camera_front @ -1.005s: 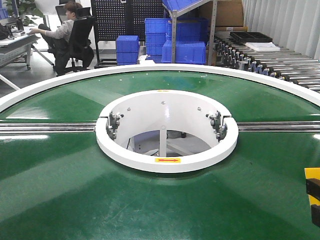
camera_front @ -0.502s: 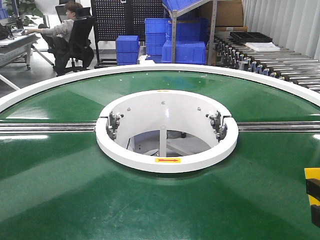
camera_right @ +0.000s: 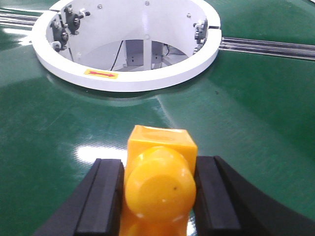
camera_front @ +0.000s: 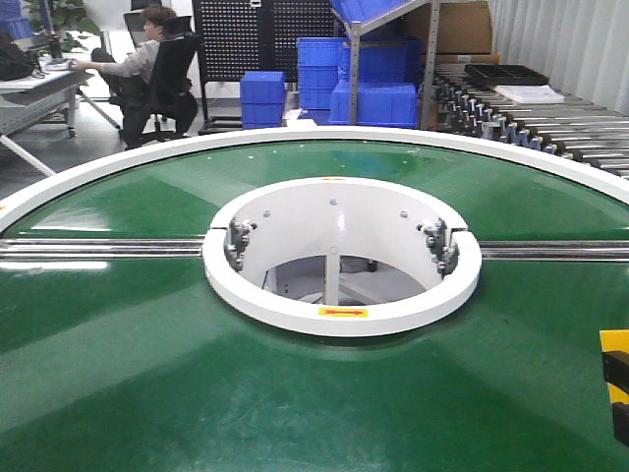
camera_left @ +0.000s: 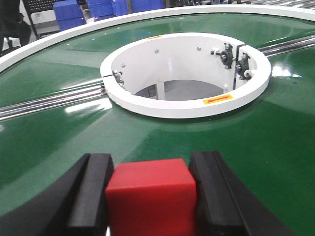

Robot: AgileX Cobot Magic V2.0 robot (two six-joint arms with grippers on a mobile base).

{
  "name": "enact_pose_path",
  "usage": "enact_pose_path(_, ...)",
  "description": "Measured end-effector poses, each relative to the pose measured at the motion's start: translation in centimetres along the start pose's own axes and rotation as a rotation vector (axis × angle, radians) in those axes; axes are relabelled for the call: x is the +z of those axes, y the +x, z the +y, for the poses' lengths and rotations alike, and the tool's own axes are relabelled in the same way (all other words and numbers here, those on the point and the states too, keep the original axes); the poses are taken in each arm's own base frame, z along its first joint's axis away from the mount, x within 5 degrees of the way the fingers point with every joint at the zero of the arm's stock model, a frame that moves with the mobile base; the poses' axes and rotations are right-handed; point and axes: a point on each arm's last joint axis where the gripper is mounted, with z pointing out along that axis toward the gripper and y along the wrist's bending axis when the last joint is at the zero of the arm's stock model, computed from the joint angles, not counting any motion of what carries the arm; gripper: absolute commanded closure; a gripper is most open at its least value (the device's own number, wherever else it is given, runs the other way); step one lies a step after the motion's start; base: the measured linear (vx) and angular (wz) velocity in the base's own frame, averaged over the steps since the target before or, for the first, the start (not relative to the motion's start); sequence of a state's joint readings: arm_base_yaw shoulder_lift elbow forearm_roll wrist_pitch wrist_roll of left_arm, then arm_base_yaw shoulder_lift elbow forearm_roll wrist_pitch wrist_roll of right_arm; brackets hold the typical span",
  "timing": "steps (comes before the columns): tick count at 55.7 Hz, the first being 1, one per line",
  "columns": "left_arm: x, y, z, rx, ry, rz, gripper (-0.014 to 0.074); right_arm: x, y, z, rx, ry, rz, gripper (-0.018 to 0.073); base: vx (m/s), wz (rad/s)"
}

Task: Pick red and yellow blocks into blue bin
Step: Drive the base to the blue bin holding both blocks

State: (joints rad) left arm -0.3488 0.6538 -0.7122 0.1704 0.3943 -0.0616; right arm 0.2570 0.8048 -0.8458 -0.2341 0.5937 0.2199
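In the left wrist view my left gripper (camera_left: 151, 164) is shut on the red block (camera_left: 150, 199), a squarish cube pressed between both black fingers above the green turntable (camera_left: 246, 147). The right wrist view shows my right gripper (camera_right: 158, 169) shut on the yellow block (camera_right: 160, 189), which has a rounded knob facing the camera. Both blocks are held over the green surface, in front of the white ring (camera_left: 187, 105). The blue bin is out of view. Only part of my right gripper appears in the front view.
A white ring (camera_front: 339, 317) surrounds an open hole at the turntable's centre, with metal rails (camera_front: 98, 248) running left and right. Behind the white outer rim (camera_front: 324, 133) stand ribbed blue crates (camera_front: 373, 98), a roller conveyor (camera_front: 550, 118) and a seated person (camera_front: 147, 59). Part of my right gripper with the yellow block (camera_front: 615, 383) sits at the right edge.
The whole scene in the front view has slid slightly to the right, so the camera has shifted. Nothing on the turntable itself looks different.
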Motion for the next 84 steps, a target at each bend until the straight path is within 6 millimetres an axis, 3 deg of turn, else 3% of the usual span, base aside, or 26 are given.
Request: enact_pose_path(84, -0.01, 0.00, 0.00, 0.000, 0.000, 0.000, 0.0594, 0.00, 0.01, 0.00, 0.000, 0.000, 0.001, 0.0568, -0.11, 0.49)
